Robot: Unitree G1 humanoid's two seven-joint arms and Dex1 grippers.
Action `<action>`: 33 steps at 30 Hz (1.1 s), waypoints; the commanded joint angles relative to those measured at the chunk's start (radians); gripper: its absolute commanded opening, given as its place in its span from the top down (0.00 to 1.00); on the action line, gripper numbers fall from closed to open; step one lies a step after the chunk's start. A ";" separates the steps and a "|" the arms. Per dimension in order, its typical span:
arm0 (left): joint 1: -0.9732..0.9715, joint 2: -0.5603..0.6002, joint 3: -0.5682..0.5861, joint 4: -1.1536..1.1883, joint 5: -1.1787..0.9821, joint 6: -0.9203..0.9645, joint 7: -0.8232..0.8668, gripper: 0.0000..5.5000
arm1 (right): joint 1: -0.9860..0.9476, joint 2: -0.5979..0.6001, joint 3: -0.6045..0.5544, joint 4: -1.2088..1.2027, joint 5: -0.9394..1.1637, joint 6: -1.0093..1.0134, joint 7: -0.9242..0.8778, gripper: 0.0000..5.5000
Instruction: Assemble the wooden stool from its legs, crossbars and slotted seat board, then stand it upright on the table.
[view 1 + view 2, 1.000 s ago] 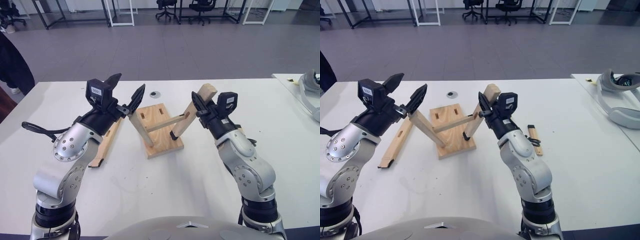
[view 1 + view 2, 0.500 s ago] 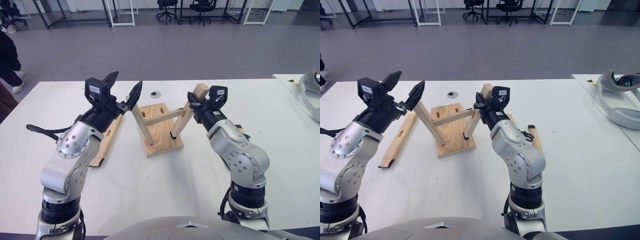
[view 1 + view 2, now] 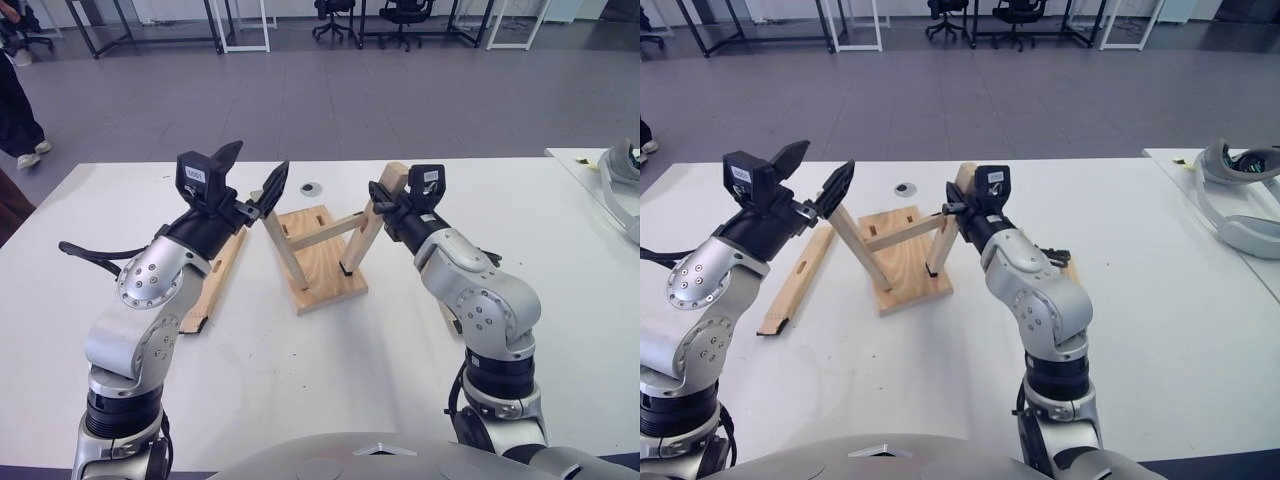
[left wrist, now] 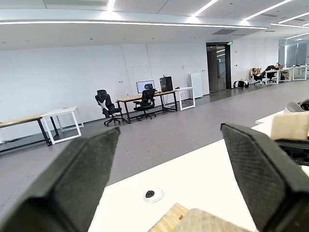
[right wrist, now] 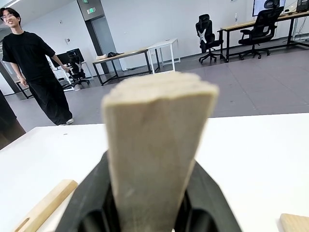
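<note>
White table (image 3: 300, 400), open office floor behind. Seat board (image 3: 325, 282) lies flat at table centre. Two legs stand on it, splayed. Left leg (image 3: 285, 255) leans leftward, right leg (image 3: 360, 240) rightward. Crossbar (image 3: 328, 229) spans them, rising rightward. Right hand (image 3: 385, 205) clamped on right leg's top. Left hand (image 3: 252, 178) spread apart, left leg's top between its fingers.

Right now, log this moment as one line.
left gripper: open, at left leg top | right gripper: shut on right leg | crossbar: joins legs | seat board: flat on table
</note>
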 commanded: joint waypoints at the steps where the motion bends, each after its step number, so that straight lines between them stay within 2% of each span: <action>1: 0.017 -0.008 -0.026 0.020 0.042 0.028 0.005 0.30 | 0.047 -0.008 -0.051 0.144 -0.019 0.182 -0.023 0.81; 8: 0.008 -0.019 -0.044 0.036 0.066 0.034 0.012 0.30 | 0.017 -0.061 0.035 0.088 -0.043 0.187 0.037 0.81; 9: 0.008 -0.022 -0.043 0.036 0.071 0.036 0.012 0.30 | 0.014 -0.058 0.031 0.080 -0.039 0.188 0.037 0.74; 12: 0.006 -0.031 -0.041 0.037 0.082 0.039 0.013 0.30 | 0.021 -0.070 0.045 0.064 -0.052 0.200 0.056 0.61; 13: 0.003 -0.034 -0.040 0.035 0.084 0.042 0.015 0.30 | 0.037 -0.085 0.066 0.073 -0.065 0.203 0.067 0.61; 20: -0.008 -0.036 -0.026 0.030 0.087 0.049 0.012 0.30 | 0.079 -0.231 0.240 0.106 -0.196 0.150 0.165 0.61; 22: -0.012 -0.040 -0.026 0.041 0.088 0.045 0.013 0.30 | 0.079 -0.241 0.259 0.088 -0.225 0.128 0.176 0.61; 28: -0.032 -0.083 -0.007 0.169 0.087 -0.027 -0.007 0.30 | 0.015 -0.318 0.398 0.044 -0.326 0.078 0.236 0.61; 30: -0.034 -0.098 -0.010 0.201 0.085 -0.051 -0.018 0.30 | 0.018 -0.303 0.393 0.040 -0.316 0.077 0.248 0.61; 33: -0.032 -0.118 -0.034 0.210 0.086 -0.077 -0.032 0.30 | 0.040 -0.246 0.319 0.021 -0.270 0.065 0.260 0.61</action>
